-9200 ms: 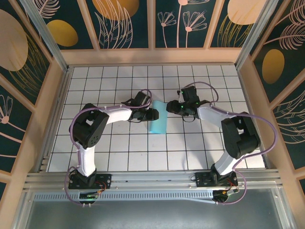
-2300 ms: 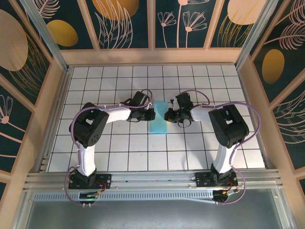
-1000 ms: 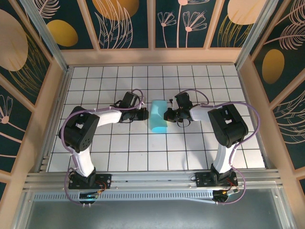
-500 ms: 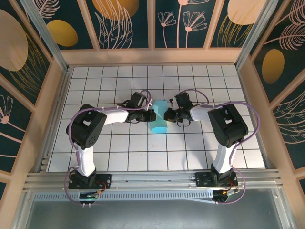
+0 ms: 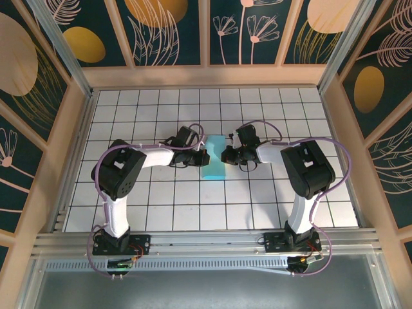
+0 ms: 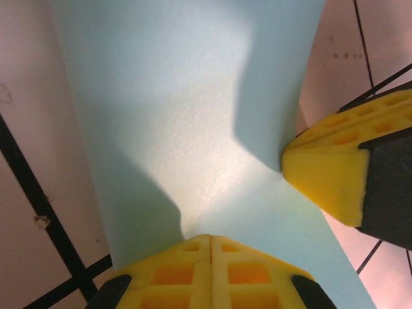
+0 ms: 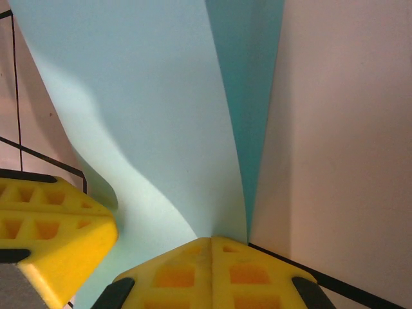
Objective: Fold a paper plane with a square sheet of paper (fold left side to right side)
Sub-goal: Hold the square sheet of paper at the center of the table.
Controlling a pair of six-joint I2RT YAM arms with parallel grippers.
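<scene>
My left claw is back at the left edge of the folded sheet of paper after swinging out a second ago. The sheet now lies flatter, mid surface. My right claw sits at its right edge. Both are closed, tips pressing paper. I judge the crease nearly set. Paper is thin, matte, light blue; the upper layer bows slightly.

White grid-tiled tabletop is lying flat, evenly lit. Pale wooden frame is enclosing three sides, carrying dark teal panels with gold discs and line-drawn leaves. Aluminium rail is running along the near edge.
</scene>
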